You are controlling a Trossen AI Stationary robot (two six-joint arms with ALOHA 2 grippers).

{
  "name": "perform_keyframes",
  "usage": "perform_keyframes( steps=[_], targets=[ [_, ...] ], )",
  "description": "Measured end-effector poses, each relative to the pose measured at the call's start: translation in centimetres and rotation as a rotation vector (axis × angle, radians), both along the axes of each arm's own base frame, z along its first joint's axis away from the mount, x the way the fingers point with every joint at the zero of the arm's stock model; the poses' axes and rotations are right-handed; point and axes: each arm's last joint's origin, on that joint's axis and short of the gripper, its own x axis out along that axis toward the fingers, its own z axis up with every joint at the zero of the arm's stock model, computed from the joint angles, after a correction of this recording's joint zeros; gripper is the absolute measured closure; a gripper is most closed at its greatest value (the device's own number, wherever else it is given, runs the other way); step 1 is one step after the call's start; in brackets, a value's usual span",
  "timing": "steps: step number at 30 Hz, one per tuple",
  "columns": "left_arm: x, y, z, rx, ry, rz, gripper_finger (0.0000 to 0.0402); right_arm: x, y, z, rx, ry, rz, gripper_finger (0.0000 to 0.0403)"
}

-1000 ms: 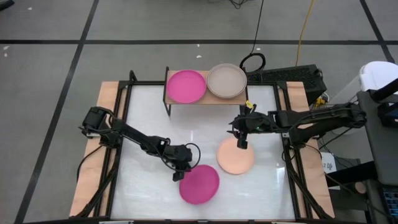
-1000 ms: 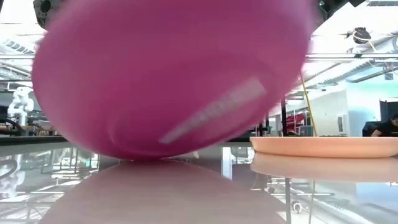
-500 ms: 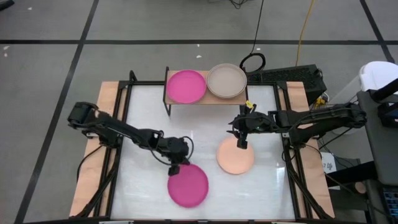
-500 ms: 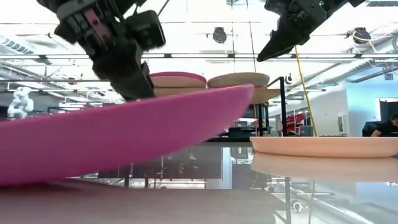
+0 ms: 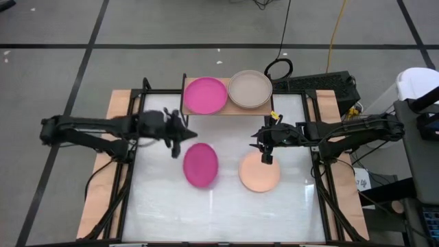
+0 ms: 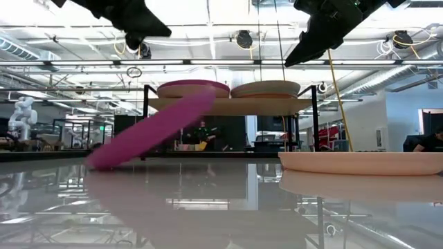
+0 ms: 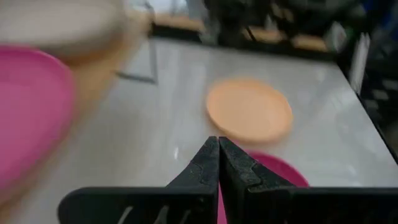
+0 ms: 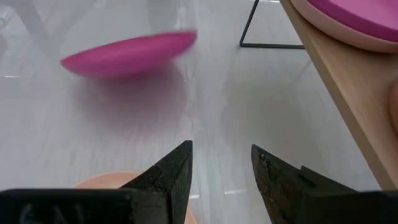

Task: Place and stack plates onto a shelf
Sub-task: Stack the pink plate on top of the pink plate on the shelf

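My left gripper (image 5: 175, 147) is shut and hangs high above the table's middle (image 6: 156, 34) (image 7: 218, 146). A magenta plate (image 5: 200, 165) is below and beside it. The plate is blurred and steeply tilted (image 6: 149, 128), its low rim at the table and its high rim toward the peach plate. The shelf carries a magenta plate (image 5: 204, 95) and a beige stack (image 5: 250, 89). My right gripper (image 5: 266, 156) is open (image 8: 221, 155) and hovers over the far rim of a peach plate (image 5: 260, 173) lying flat on the table.
The white tabletop (image 5: 158, 206) is bordered by a black frame (image 5: 321, 185) and wooden side strips. The shelf's thin black legs (image 8: 249, 31) stand at the far edge. On the shelf, the magenta plate sits on a pale pink one (image 8: 348, 34). Beyond the table lies a workshop room.
My left gripper has risen and swung from the near edge toward the far-left, toward the shelf. The magenta plate went with it from the near edge to the table's middle. It is still tilted and now shows apart from the fingers.
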Motion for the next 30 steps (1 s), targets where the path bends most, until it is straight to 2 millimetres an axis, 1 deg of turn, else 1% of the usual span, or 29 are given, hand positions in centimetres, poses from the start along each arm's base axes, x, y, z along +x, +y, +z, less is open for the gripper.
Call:
perform_keyframes(
  steps=[2,3,6,9,14,17,20,22,26,28,30],
  targets=[
    [-1.0,1.0,0.8,-0.011,-0.026,0.009,0.0401,0.0,0.0,0.0,0.000,0.000,0.000,0.0254],
    [-1.4,1.3,0.9,-0.024,-0.019,0.009,0.0401,0.0,0.0,0.0,0.000,0.000,0.000,0.0254],
    [-2.0,1.6,0.1,-0.058,0.068,0.031,0.0401,0.0,0.0,0.0,0.000,0.001,0.001,0.0254],
    [-1.6,1.1,-1.1,-0.032,0.173,-0.016,0.0401,0.0,0.0,0.0,-0.009,0.003,0.007,0.0254],
    [-0.4,-0.9,-3.0,0.053,0.297,-0.107,0.0401,0.0,0.0,0.0,-0.007,0.000,0.007,0.0254],
    [-0.2,-1.5,-4.6,0.100,0.431,-0.079,0.0401,0.0,0.0,0.0,0.000,-0.005,0.005,0.0254],
    [-0.3,-1.3,-6.1,0.089,0.564,-0.018,0.0396,0.0,0.0,0.1,0.001,-0.009,0.004,0.0254],
    [0.2,-1.1,-6.8,0.059,0.601,0.003,0.0381,0.1,0.0,0.2,0.001,-0.019,0.005,0.0254],
    [1.2,-0.8,-8.4,0.007,0.662,-0.029,0.0330,0.2,0.0,0.2,0.003,-0.029,0.004,0.0254],
    [1.6,-0.9,-9.2,0.035,0.699,-0.066,0.0306,0.1,0.0,0.2,0.003,-0.028,0.004,0.0254],
    [2.1,-1.5,-9.8,0.104,0.705,-0.144,0.0288,0.1,0.1,0.2,0.003,-0.028,0.006,0.0254]
  ],
)
